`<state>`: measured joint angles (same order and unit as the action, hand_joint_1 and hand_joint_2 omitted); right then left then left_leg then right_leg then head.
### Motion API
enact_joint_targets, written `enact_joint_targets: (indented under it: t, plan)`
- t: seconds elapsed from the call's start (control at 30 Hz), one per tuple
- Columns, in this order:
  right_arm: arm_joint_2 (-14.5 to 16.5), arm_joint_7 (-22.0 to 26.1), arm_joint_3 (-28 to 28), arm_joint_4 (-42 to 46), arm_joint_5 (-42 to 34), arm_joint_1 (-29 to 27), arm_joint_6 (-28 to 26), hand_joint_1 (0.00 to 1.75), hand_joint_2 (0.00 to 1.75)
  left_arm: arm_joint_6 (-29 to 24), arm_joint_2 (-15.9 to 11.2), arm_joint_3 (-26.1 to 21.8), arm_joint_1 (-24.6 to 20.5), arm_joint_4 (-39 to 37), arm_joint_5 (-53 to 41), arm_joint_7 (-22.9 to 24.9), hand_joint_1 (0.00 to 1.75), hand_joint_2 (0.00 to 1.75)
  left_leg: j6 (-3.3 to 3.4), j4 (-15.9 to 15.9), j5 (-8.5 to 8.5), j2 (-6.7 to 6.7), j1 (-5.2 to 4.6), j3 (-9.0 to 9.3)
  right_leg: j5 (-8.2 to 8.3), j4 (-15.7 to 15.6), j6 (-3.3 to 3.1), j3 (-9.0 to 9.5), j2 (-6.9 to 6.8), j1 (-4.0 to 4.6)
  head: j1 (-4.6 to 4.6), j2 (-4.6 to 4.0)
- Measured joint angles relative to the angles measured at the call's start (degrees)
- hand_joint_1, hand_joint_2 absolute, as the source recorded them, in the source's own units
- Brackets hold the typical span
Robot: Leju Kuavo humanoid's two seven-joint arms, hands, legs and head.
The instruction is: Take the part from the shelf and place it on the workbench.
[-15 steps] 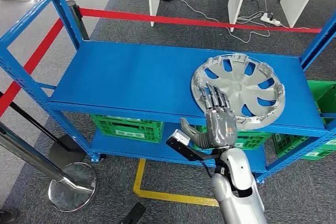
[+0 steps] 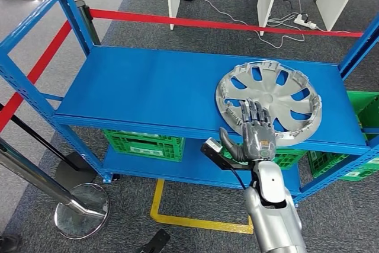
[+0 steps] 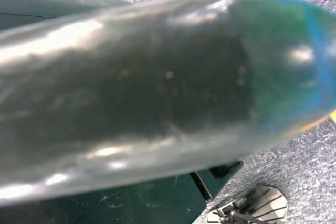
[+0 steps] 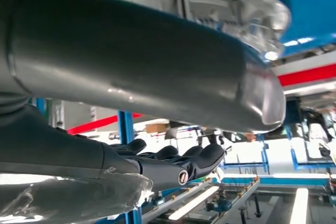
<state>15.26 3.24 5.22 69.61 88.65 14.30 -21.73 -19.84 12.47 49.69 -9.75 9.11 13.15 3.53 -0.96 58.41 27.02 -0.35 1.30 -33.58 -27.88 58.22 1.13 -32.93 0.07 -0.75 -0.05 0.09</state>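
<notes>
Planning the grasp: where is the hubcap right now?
In the head view the hubcap lies on the right part of the blue shelf's top deck, near its front edge, with the right hand over its near rim.

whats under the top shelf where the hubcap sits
Below the top shelf a lower blue shelf carries green crates. The shelf board and the right hand reaching over the hubcap cover most of the crates, so whatever is inside them is hidden.

Right hand (image 2: pixel 256 134) outstretched, fingers apart
</notes>
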Motion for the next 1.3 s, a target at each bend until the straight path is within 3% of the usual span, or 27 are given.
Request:
enact_joint_targets:
  t: [0.53,1.3]
  plan:
    - [-1.4,-6.3,-1.5,-12.8,0.7,4.5,-3.1,0.00,0.00,1.4,0.1,3.6,-0.8,0.0,0.0,0.9,0.00,0.00,0.00,0.0,0.00,0.00,0.00,0.00,0.00,0.0,0.00,-0.01,0.00,0.00,-0.01,0.00]
    - [-4.2,-9.0,-0.4,-20.0,0.7,6.3,-4.6,0.00,0.00,1.5,0.1,5.6,-1.1,0.0,0.6,1.2,0.00,0.00,0.00,0.0,0.00,0.00,0.00,-0.01,0.00,0.0,0.00,-0.01,0.01,0.00,-0.02,0.00]
